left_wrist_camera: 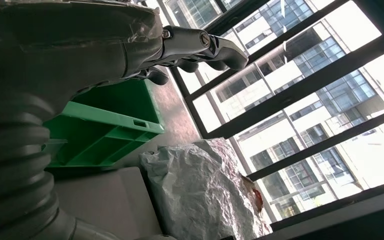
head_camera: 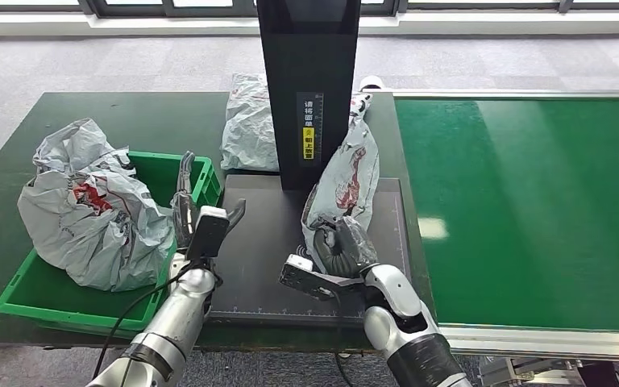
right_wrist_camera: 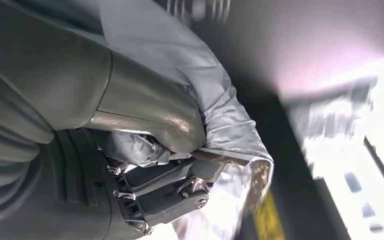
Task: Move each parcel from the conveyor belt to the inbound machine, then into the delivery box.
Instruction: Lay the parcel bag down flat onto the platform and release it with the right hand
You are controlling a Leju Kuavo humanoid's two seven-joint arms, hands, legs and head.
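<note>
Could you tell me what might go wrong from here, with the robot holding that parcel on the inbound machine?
The right robot hand grips only the grey parcel by its lower end, so the slack bag might slip. The green delivery box already holds a bulky parcel, so another may spill over.

- Dark green table [head_camera: 129,121] under my work area, standing on grey carpet [head_camera: 89,60]
- Window frames [head_camera: 209,6] along the far wall ahead of me
- Through my left wrist camera, glazed buildings [left_wrist_camera: 300,85] outside, past dark window bars [left_wrist_camera: 290,107]
</note>
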